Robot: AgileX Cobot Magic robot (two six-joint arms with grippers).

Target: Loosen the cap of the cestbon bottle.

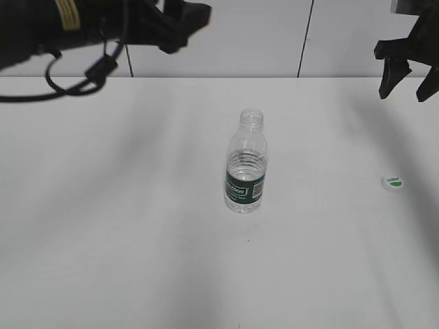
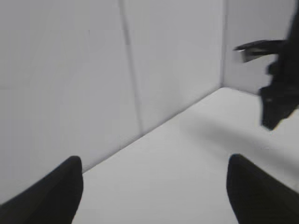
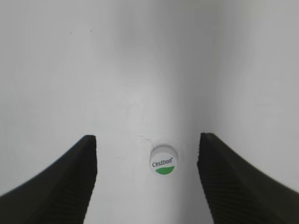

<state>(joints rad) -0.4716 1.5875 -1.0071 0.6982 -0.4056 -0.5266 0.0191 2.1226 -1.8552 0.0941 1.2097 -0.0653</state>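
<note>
The cestbon bottle [image 1: 245, 163] stands upright in the middle of the white table [image 1: 123, 219], with its neck bare and no cap on it. The cap [image 1: 392, 182] lies flat on the table at the right, green mark up; it also shows in the right wrist view [image 3: 163, 160]. My right gripper [image 1: 410, 88] is open and empty, raised high above the cap [image 3: 147, 140]. My left gripper [image 1: 180, 31] is open and empty, raised at the upper left, far from the bottle; in its wrist view [image 2: 154, 163] it faces the back wall.
A white panelled wall [image 1: 274, 34] runs behind the table. The right arm shows in the left wrist view [image 2: 280, 93] near the far corner.
</note>
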